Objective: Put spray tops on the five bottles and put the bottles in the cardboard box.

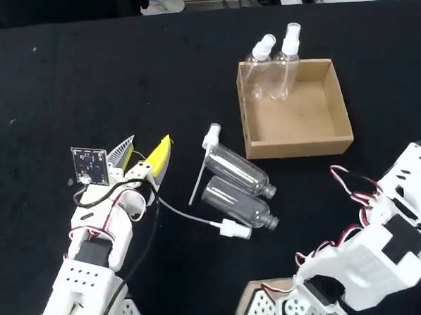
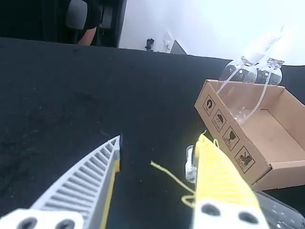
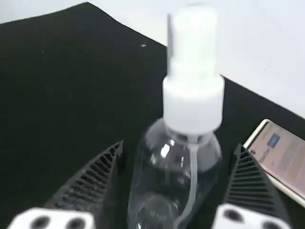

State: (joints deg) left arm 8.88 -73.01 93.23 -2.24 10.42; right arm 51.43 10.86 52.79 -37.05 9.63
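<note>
Right wrist view shows the right fingers [image 3: 90, 186] open around a capped bottle [image 3: 190, 143], right of the cardboard box [image 1: 298, 149], presumably for boxing. Left fingers [image 1: 158, 156] gape wide, left of the box, likely readied for the uncapped bottles [image 1: 241, 171].

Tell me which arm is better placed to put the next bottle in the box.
Right. The right gripper is open around a capped bottle, and the box is on its side. The left gripper is open, empty, beside two uncapped bottles.

Five bottles [image 1: 239, 169] [image 1: 238, 204] [image 1: 258, 74] [image 1: 285, 69] [image 3: 176, 181], three apparently capped; two loose spray tops [image 1: 211, 137] [image 1: 235, 229]; one cardboard box [image 1: 298, 149].
</note>
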